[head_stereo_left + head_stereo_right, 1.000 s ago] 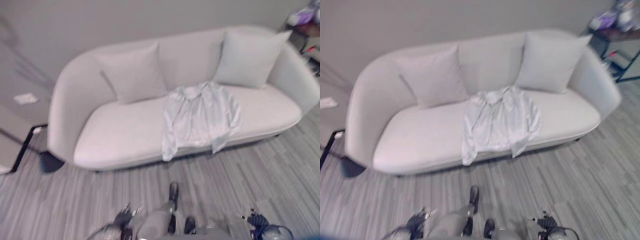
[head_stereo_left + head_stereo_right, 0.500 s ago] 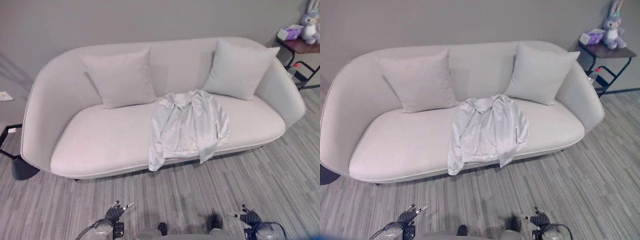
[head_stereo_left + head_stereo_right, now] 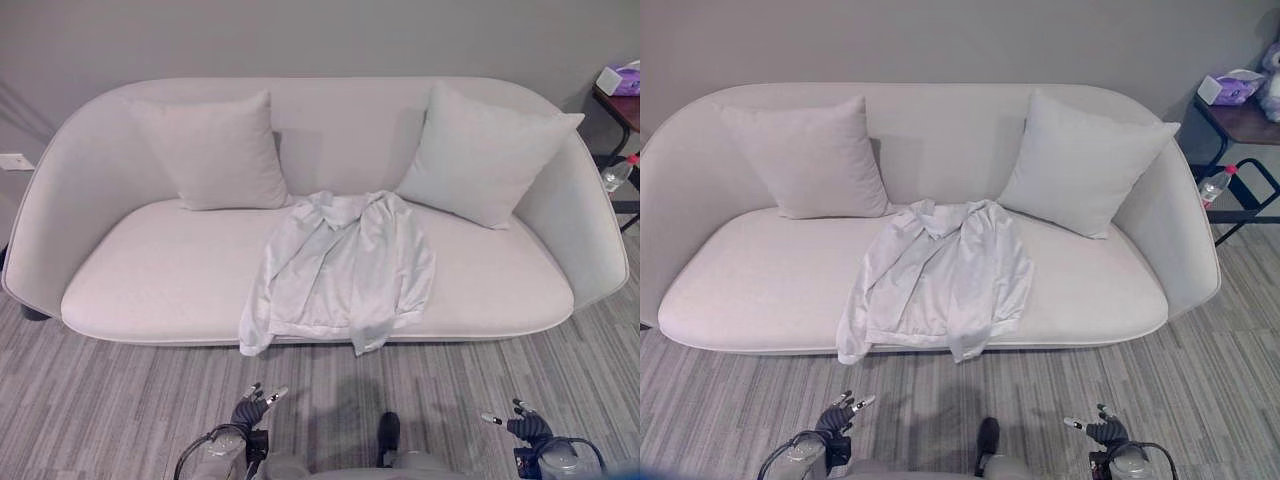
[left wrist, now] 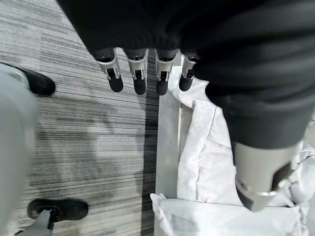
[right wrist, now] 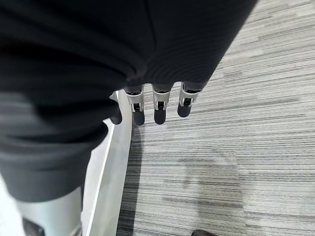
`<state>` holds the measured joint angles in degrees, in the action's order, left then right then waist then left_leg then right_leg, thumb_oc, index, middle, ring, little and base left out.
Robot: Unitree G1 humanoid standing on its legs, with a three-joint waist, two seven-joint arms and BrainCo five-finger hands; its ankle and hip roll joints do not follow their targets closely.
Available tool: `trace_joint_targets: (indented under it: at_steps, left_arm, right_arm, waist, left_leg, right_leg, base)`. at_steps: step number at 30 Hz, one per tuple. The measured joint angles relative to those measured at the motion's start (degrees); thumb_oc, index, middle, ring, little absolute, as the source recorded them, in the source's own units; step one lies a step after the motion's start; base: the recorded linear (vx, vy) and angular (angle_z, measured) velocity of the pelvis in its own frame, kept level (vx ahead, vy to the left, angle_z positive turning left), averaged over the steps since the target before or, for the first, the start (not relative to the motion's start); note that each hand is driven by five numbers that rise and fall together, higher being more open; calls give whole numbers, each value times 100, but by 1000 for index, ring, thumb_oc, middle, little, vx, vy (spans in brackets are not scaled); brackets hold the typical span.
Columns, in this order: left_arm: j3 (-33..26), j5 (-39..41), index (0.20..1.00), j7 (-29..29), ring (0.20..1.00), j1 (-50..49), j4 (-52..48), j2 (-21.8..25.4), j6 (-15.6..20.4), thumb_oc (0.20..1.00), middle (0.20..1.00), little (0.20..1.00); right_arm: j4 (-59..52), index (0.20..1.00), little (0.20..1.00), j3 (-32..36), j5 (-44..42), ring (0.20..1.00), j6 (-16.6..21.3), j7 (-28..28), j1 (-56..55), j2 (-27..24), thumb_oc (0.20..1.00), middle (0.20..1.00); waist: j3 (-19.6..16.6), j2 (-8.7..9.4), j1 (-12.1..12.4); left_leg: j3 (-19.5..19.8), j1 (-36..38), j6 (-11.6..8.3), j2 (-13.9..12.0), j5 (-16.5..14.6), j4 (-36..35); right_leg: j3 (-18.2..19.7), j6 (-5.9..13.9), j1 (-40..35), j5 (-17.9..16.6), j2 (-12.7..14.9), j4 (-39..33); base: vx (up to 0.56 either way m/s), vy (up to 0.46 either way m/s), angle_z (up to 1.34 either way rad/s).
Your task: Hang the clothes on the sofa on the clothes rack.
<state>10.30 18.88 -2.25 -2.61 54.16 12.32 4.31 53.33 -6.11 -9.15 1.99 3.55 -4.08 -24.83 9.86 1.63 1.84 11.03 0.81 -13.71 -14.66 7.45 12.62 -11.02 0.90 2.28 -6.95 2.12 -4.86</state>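
Note:
A pale grey-white shirt [image 3: 340, 270] lies spread on the seat of a light sofa [image 3: 140, 285], both sleeves hanging over the front edge. My left hand [image 3: 250, 410] hangs low at the bottom of the view, well short of the sofa, fingers [image 4: 139, 73] straight and holding nothing. My right hand [image 3: 525, 427] is low on the other side, fingers [image 5: 160, 105] straight and empty too. The left wrist view catches the shirt [image 4: 211, 162] past the fingers.
Two pale cushions [image 3: 215, 150] [image 3: 480, 155] lean on the sofa back, either side of the shirt. A dark side table [image 3: 1240, 120] with a purple box and a water bottle [image 3: 1212, 185] stands off the sofa's right end. Striped grey floor [image 3: 120, 400] lies between me and the sofa.
The camera has swung and the sofa now sits squarely centred in view. The shirt has not moved on the seat. Both hands have risen and stay open.

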Motion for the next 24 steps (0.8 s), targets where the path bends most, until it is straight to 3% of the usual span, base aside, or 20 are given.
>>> trace_joint_targets:
  at_steps: [1, 2, 3, 4, 5, 6, 7, 9, 11, 12, 15, 18, 19, 20, 22, 24]
  left_arm:
    - [109, 26, 1000, -22, 1000, 137, -196, 26, -78, 1000, 1000, 1000]
    - [378, 23, 1000, 23, 1000, 409, -630, 43, 42, 1000, 1000, 1000]
    - [384, 24, 1000, 25, 1000, 425, -700, 31, 68, 1000, 1000, 1000]
    - [371, 24, 1000, 18, 1000, 419, -627, 54, 44, 1000, 1000, 1000]
    - [364, 24, 1000, 4, 1000, 432, -376, 85, -55, 1000, 1000, 1000]
    - [339, 23, 1000, 3, 1000, 351, -192, -39, -55, 1000, 1000, 1000]
    - [342, 23, 1000, -7, 1000, 448, -243, 66, 7, 1000, 1000, 1000]
    - [274, 20, 1000, -2, 1000, 417, -226, 237, 7, 1000, 1000, 1000]
    - [78, 21, 1000, -30, 1000, 493, -323, 371, 82, 1000, 1000, 1000]
    - [97, 19, 1000, -45, 1000, 475, -365, 403, 83, 1000, 1000, 1000]
    - [88, -7, 1000, -89, 1000, 331, -345, 494, 66, 1000, 1000, 1000]
    - [95, -7, 1000, -100, 1000, 227, -345, 563, 47, 1000, 1000, 1000]
    - [106, -7, 1000, -105, 1000, 207, -345, 585, 47, 1000, 1000, 1000]
    - [95, -8, 1000, -120, 1000, 209, -342, 593, 42, 1000, 1000, 1000]
    - [82, -6, 1000, -119, 1000, 137, -356, 597, 32, 1000, 1000, 1000]
    - [84, -5, 1000, -121, 1000, 99, -282, 615, 27, 1000, 1000, 1000]
  right_arm:
    - [-162, 1000, 1000, 79, -101, 1000, -1, 17, -20, -4, 1000, 1000]
    - [53, 1000, 1000, 222, -221, 1000, -34, 122, -76, 88, 1000, 1000]
    - [142, 1000, 1000, 208, -222, 1000, -19, 119, 38, 69, 1000, 1000]
    - [166, 1000, 1000, 218, -222, 1000, 6, 128, 188, 73, 1000, 1000]
    - [90, 1000, 1000, 228, -220, 1000, 110, 124, 282, 89, 1000, 1000]
    - [120, 1000, 1000, 224, -220, 1000, 109, 127, 207, -19, 1000, 1000]
    - [220, 1000, 1000, 224, -218, 1000, 21, 166, 94, 99, 1000, 1000]
    - [-262, 1000, 1000, 169, -211, 1000, -17, 193, -47, 183, 1000, 1000]
    - [-488, 1000, 1000, 74, -206, 1000, -16, 198, -80, 251, 1000, 1000]
    - [-486, 1000, 1000, -14, -204, 1000, -14, 195, -122, 273, 1000, 1000]
    - [-510, 1000, 1000, -4, -137, 1000, 2, 194, -90, 305, 1000, 1000]
    - [-534, 1000, 1000, -7, -80, 1000, 3, 189, -88, 307, 1000, 1000]
    - [-536, 1000, 1000, -5, -78, 1000, 10, 190, -77, 303, 1000, 1000]
    - [-523, 1000, 1000, -24, -78, 1000, 15, 191, -102, 312, 1000, 1000]
    - [-525, 1000, 1000, -22, -78, 1000, 16, 178, -149, 333, 1000, 1000]
    - [-433, 1000, 1000, -22, -79, 1000, 22, 174, -101, 339, 1000, 1000]
  waist:
    - [126, 8, -161]
    - [330, 228, -162]
    - [349, 214, -58]
    - [356, 135, -30]
    - [357, -58, -100]
    - [267, -450, -173]
    - [298, -166, -266]
    - [211, 23, -188]
    - [197, 158, -193]
    - [165, 221, -129]
    - [161, 239, -61]
    - [182, 204, -70]
    - [203, 171, -69]
    - [227, 156, -82]
    - [235, 169, -64]
    - [249, 218, -60]
  left_leg:
    - [-209, -713, -118, 39, -40, 887]
    - [-1016, -1251, 286, 469, -784, 242]
    - [-1092, -1145, 314, 613, -778, -692]
    - [-1166, -1087, 340, 713, -766, -1179]
    - [-1204, -1003, 624, 901, -790, -991]
    - [-1268, -759, 1134, 909, -1025, -875]
    - [-1425, -663, 1092, 1050, -711, -799]
    - [-1718, -431, 1434, 1303, -925, -917]
    - [-1876, -181, 1448, 1479, -836, -1440]
    - [-1892, -153, 1580, 1598, -755, -1494]
    - [-1773, -41, 1721, 1812, -711, -1656]
    - [-1738, 85, 1720, 1830, -712, -1643]
    - [-1567, 138, 1766, 1829, -750, -1652]
    - [-1424, 170, 1824, 1839, -772, -1654]
    - [-1363, 291, 1840, 1846, -758, -1761]
    - [-1360, 320, 1820, 1860, -775, -1761]
  right_leg:
    - [-23, -194, 73, 192, 66, 146]
    - [-174, 39, 76, 76, 328, -27]
    - [-74, 148, 196, 163, 289, -63]
    - [-6, 193, 248, 208, 197, -61]
    - [83, 280, 175, 299, 32, -51]
    - [13, 364, 170, 565, -181, 394]
    - [-76, 142, 484, 731, 103, 1096]
    - [224, 195, 707, 736, 267, 1189]
    - [231, 375, 647, 415, 435, 952]
    - [249, 362, 606, 300, 565, 867]
    - [279, 418, 606, 247, 775, 976]
    - [432, 425, 659, 252, 834, 1382]
    - [591, 475, 814, 268, 826, 1835]
    - [799, 672, 1061, 445, 840, 2310]
    - [1074, 866, 1008, 550, 752, 1813]
    - [993, 954, 1016, 498, 722, 1295]
  base:
    - [384, 283, 135]
    - [233, 214, 109]
    - [313, 335, 34]
    - [157, 187, -102]
    - [323, 369, -109]
    - [272, 324, -97]
    - [328, 382, -64]
    - [190, 269, -97]
    - [108, 231, -48]
    - [109, 284, 29]
    - [76, 288, 27]
    - [62, 102, 19]
    - [160, 80, 44]
    - [114, 24, 52]
    - [136, -21, 24]
    - [121, -59, 2]
